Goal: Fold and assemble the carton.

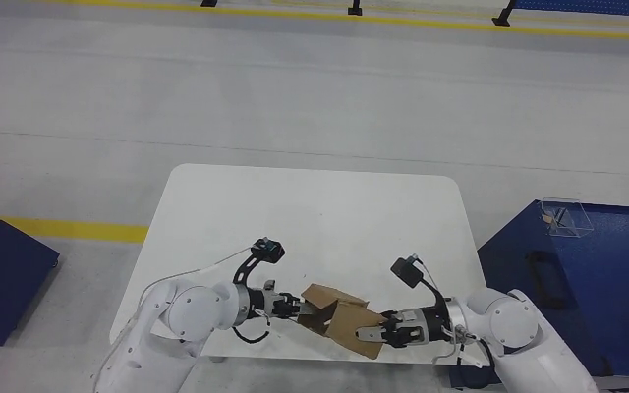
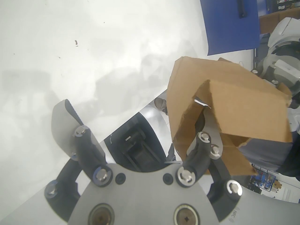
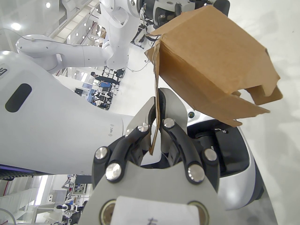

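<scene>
While the right hand (image 3: 155, 115) is pinched tight on one thin flap, the carton (image 1: 339, 319) hangs between both arms over the near edge of the counter (image 1: 314, 216), half popped into a box shape. Left hand (image 2: 134, 114) is spread wide with one finger tucked behind a side panel, gripping nothing. Looks like mid-fold to me, and I'd guess the next move needs the loose flaps pushed in square. Plain brown corrugated board, matte, raggedy edges, soft creases

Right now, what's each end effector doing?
Left end effector: open, one finger inside the carton.
Right end effector: closed on a carton flap.
</scene>
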`<state>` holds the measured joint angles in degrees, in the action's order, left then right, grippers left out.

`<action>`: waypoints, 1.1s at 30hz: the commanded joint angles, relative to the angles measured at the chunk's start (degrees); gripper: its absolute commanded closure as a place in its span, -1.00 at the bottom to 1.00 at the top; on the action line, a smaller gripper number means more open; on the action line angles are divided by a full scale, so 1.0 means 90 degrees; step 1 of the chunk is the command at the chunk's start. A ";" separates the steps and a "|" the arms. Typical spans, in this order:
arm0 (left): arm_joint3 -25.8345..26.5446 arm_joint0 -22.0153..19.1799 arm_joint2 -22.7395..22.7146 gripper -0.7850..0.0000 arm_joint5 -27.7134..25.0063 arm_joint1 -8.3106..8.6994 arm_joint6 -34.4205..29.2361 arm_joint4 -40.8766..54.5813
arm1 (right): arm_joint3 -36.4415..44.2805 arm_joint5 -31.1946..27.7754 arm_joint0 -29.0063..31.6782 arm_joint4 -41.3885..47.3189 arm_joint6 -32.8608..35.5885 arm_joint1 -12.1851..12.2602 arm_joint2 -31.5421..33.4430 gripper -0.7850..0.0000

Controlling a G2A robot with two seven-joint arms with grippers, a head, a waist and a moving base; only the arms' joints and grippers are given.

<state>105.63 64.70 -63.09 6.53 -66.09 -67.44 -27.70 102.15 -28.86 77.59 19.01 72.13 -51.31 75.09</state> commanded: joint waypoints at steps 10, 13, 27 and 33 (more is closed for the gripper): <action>-0.0231 -0.0263 0.0257 0.09 -0.0151 -0.0025 0.0077 0.0206 | -0.0094 -0.0013 -0.0098 0.0236 0.0176 0.0004 -0.0159 1.00; -0.0234 -0.0284 0.0352 1.00 -0.0218 -0.0022 0.0023 0.0174 | -0.0137 0.0000 -0.0123 0.0286 0.0178 0.0005 -0.0185 1.00; -0.0114 -0.0257 0.0518 1.00 -0.0268 0.0004 0.0056 -0.0189 | -0.0225 0.0030 -0.0208 0.0204 0.0227 0.0013 -0.0332 1.00; -0.0117 -0.0137 0.0383 1.00 -0.0146 0.0020 0.0085 0.0151 | -0.0220 -0.0097 -0.0233 -0.0085 0.0038 0.0033 -0.0226 -1.00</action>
<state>104.57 63.30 -59.09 4.59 -65.96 -66.45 -27.52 99.99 -29.18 75.39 19.08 72.97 -51.07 72.63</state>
